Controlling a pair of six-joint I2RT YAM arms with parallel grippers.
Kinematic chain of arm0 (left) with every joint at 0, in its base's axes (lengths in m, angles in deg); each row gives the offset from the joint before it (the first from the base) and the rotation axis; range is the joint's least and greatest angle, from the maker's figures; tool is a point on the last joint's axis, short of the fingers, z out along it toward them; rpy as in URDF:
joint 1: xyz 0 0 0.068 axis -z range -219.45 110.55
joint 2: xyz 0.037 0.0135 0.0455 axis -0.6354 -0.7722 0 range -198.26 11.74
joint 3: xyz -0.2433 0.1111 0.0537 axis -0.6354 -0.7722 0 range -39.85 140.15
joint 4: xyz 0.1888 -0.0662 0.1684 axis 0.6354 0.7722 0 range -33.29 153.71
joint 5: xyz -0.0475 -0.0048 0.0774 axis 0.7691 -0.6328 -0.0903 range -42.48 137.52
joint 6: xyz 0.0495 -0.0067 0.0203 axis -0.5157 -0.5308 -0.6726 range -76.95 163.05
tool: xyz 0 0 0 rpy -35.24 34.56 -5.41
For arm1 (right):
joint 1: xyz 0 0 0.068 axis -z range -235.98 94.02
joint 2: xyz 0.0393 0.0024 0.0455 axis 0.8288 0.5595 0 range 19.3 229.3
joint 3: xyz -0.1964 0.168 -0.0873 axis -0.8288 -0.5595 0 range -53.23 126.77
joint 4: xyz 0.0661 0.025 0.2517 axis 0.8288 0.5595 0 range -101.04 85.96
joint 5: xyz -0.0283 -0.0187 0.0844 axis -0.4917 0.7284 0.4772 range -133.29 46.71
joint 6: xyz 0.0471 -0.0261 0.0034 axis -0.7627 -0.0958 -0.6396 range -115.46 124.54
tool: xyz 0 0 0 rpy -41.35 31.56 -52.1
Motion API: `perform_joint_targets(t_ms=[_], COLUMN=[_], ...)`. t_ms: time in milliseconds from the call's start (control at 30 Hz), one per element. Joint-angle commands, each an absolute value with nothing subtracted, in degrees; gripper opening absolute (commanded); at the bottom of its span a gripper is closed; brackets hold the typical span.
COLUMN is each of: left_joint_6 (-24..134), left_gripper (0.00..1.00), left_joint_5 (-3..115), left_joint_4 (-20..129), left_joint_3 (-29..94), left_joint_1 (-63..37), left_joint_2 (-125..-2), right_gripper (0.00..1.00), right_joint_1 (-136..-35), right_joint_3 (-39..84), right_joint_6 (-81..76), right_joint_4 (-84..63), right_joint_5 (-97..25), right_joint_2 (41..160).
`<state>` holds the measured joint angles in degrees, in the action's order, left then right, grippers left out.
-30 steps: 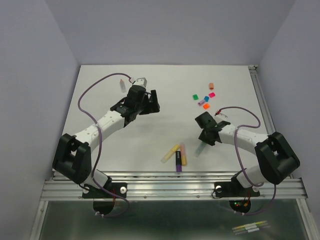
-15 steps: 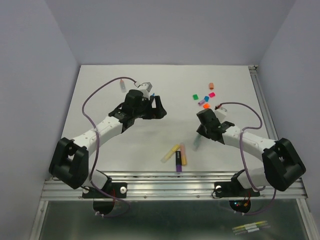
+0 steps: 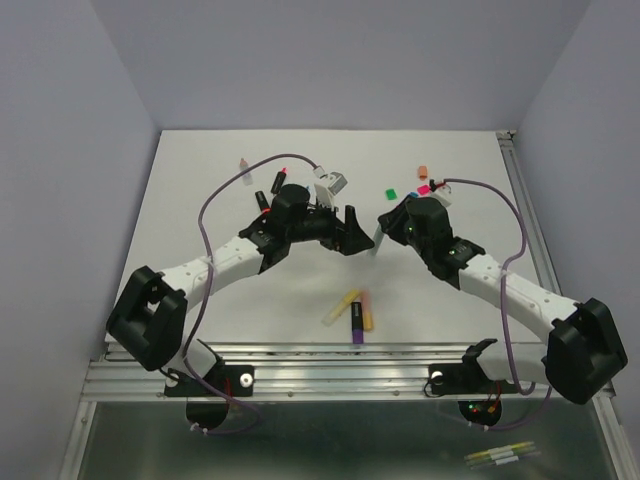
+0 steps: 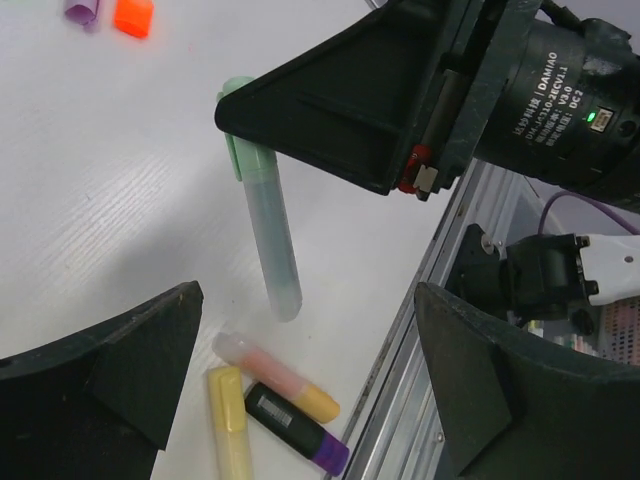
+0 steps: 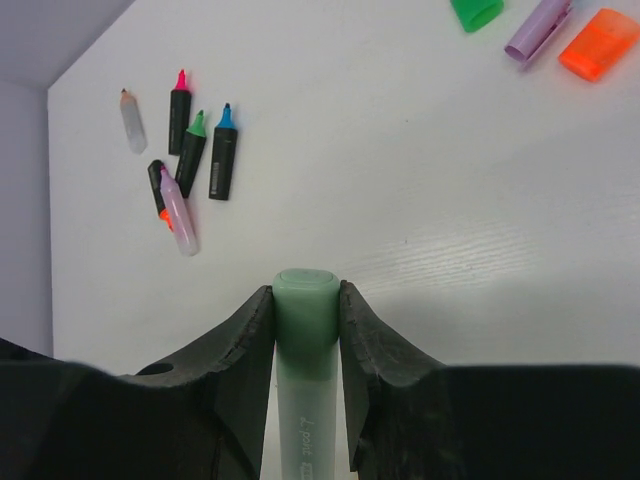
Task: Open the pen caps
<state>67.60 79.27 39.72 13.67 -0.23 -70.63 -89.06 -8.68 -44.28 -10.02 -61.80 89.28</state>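
My right gripper (image 5: 307,300) is shut on the cap end of a pastel green pen (image 5: 305,420) and holds it above the table; the green cap (image 5: 307,305) sits between the pads. In the top view this gripper (image 3: 385,226) is at mid-table. My left gripper (image 3: 354,232) is open and empty right beside it. In the left wrist view the green pen (image 4: 268,230) hangs from the right gripper (image 4: 330,110), its free end between my open left fingertips (image 4: 170,320). Three capped pens (image 3: 354,310) lie near the front edge.
Loose caps lie at the back right: green (image 5: 477,12), purple (image 5: 538,28), orange (image 5: 598,42), pink (image 3: 424,188). Several uncapped pens (image 5: 192,140) lie at the back left. The metal rail (image 3: 340,370) runs along the table's front edge.
My right gripper has lifted the green pen off the table and carried it left and back. My left gripper has swung right to meet it.
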Motion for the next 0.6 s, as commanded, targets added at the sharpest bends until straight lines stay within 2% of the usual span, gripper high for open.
perform_joint_targets(t_ms=[0,200,300,333,467,500,533,567], left_joint_6=[67.1,65.6,65.5,65.7,65.4,65.4,65.4,65.8], left_gripper=[0.99,0.95,0.84,0.77,0.66,0.62,0.52,0.48], left_joint_5=[77.0,74.1,72.9,72.6,72.1,72.0,72.0,71.7], left_joint_4=[37.3,39.5,40.1,40.1,40.0,40.0,40.0,39.9], left_joint_3=[17.9,22.5,23.5,23.9,24.6,24.7,24.6,24.5], left_joint_1=[0.5,1.3,1.4,1.5,2.4,2.6,2.8,3.3], left_joint_2=[-73.0,-77.7,-79.0,-79.2,-79.4,-79.4,-79.4,-79.4], right_gripper=[0.01,0.01,0.01,0.01,0.01,0.01,0.01,0.01], right_joint_1=[-89.4,-89.4,-89.4,-89.4,-89.4,-89.4,-89.4,-89.4], right_joint_3=[-2.7,-0.2,0.6,0.7,1.3,1.3,1.5,1.4], right_joint_6=[-47.0,-51.5,-52.4,-52.6,-53.3,-53.3,-53.4,-53.7], right_joint_4=[-11.9,-11.3,-9.0,-9.1,-8.8,-8.8,-8.9,-8.9], right_joint_5=[-62.2,-60.4,-59.8,-59.5,-58.1,-58.0,-58.1,-58.1], right_joint_2=[91.2,92.4,92.3,92.1,92.6,92.8,93.1,93.6])
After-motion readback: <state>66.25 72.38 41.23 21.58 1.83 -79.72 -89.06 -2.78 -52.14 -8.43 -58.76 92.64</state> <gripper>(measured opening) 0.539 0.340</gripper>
